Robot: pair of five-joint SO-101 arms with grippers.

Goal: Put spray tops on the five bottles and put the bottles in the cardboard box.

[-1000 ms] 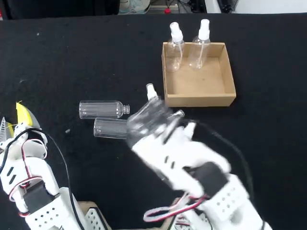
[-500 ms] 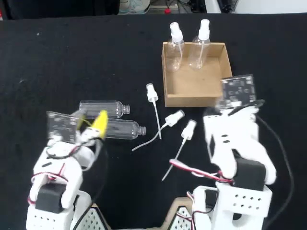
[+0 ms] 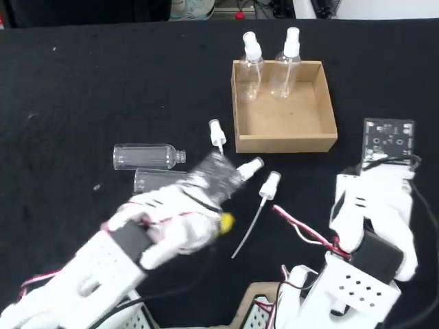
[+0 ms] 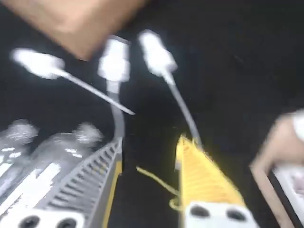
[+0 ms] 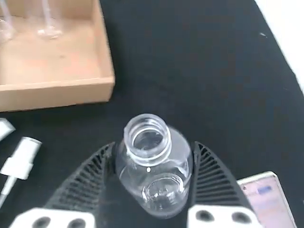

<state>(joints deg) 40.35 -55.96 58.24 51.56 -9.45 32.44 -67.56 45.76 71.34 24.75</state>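
Firstly, the right gripper (image 5: pixel 152 148) is clamped around a clear bottle (image 5: pixel 148 166) that has no top. Its black fingers press on either side of the shoulder, and the open neck points up toward the wrist camera. Beyond it lies the black tabletop (image 5: pixel 204 71), then the near corner of the cardboard box (image 5: pixel 57 90).

The left gripper (image 4: pixel 149 154) has its jaws spread with nothing between them — one finger grey, the other yellow. It sits low over the tabletop, just short of three loose spray tops (image 4: pixel 115 64). The dip tube of one of them reaches almost to the yellow finger's tip. Two uncapped bottles (image 4: pixel 71 145) lie side by side next to the grey finger.

In the high view, the left arm (image 3: pixel 137 240) stretches in from the near left corner and crosses the nearer of the two lying bottles. The right arm (image 3: pixel 374 212) stands at the near right, apart from the box. The loose tops are scattered between the lying bottles and the box's near wall. Inside the box, two bottles with spray tops (image 3: pixel 252 65) stand upright against the far wall.
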